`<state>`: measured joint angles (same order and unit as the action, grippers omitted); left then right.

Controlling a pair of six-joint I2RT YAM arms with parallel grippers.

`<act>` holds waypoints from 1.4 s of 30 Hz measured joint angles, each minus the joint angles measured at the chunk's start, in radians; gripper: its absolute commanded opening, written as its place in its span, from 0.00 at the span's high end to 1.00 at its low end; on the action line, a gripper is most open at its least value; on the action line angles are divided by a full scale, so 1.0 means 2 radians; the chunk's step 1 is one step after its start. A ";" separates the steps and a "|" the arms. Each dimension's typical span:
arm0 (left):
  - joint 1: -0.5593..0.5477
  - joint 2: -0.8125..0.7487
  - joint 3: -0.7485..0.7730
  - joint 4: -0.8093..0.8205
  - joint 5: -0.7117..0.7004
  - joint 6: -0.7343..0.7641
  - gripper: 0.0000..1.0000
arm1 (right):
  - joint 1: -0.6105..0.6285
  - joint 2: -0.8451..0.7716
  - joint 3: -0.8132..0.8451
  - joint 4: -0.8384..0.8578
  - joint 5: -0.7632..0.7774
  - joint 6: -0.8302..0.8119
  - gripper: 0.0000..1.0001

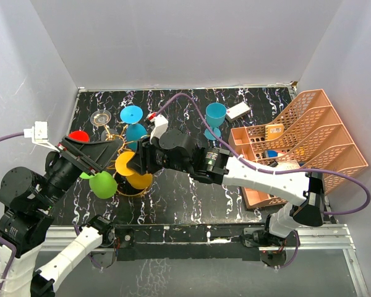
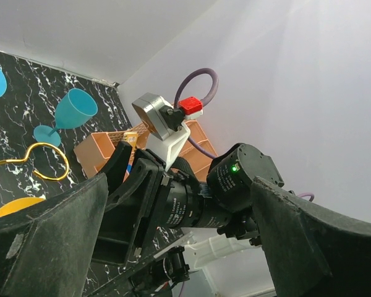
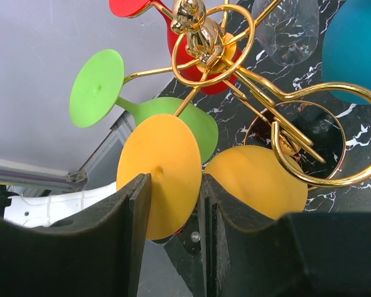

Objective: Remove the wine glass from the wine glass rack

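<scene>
The gold wire wine glass rack [image 1: 113, 133] stands at the table's left; its post and looped arms fill the top of the right wrist view [image 3: 198, 37]. Red [image 1: 79, 136], green [image 1: 103, 184], teal [image 1: 136, 133] and clear [image 1: 101, 117] glasses hang round it. My right gripper [image 1: 131, 166] is closing on the round foot of the yellow wine glass [image 3: 161, 173]; its bowl [image 3: 256, 179] lies beside an empty gold loop [image 3: 321, 179]. My left gripper [image 1: 102, 150] is open and empty just left of the rack, facing the right arm's wrist [image 2: 191, 198].
A blue wine glass [image 1: 214, 117] stands upright behind the right arm; it also shows in the left wrist view [image 2: 74, 108]. A white block [image 1: 237, 111] lies near it. The peach mesh organiser [image 1: 303, 142] fills the right side. Grey walls enclose the table.
</scene>
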<state>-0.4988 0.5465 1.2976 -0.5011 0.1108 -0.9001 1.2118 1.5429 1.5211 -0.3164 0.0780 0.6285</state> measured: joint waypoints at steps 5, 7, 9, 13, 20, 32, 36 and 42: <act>0.000 0.000 0.000 -0.001 0.000 0.000 0.03 | 0.002 0.001 0.007 -0.007 0.005 0.000 0.69; 0.000 0.000 0.000 -0.001 0.000 0.000 0.03 | 0.002 0.001 0.008 -0.008 0.008 0.002 0.73; 0.000 0.000 0.000 -0.001 0.000 0.000 0.03 | 0.002 0.001 0.011 -0.008 0.010 0.005 0.74; 0.000 -0.001 0.000 -0.001 0.000 0.000 0.03 | 0.002 0.001 0.014 -0.003 0.013 0.013 0.79; 0.000 -0.007 0.000 -0.005 -0.001 -0.001 0.03 | 0.003 0.001 0.014 0.014 0.011 0.030 0.84; 0.000 -0.007 0.000 -0.010 -0.009 -0.001 0.03 | 0.004 -0.007 -0.013 0.072 -0.009 0.106 0.92; 0.000 -0.007 0.000 -0.010 -0.009 -0.001 0.03 | 0.004 -0.008 -0.024 0.089 -0.011 0.146 0.92; 0.000 -0.007 0.000 -0.010 -0.008 -0.001 0.03 | 0.002 -0.011 -0.041 0.109 -0.012 0.215 0.92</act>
<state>-0.4988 0.5327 1.2980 -0.5217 0.0940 -0.9012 1.2152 1.5208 1.4384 -0.0990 0.0544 1.0592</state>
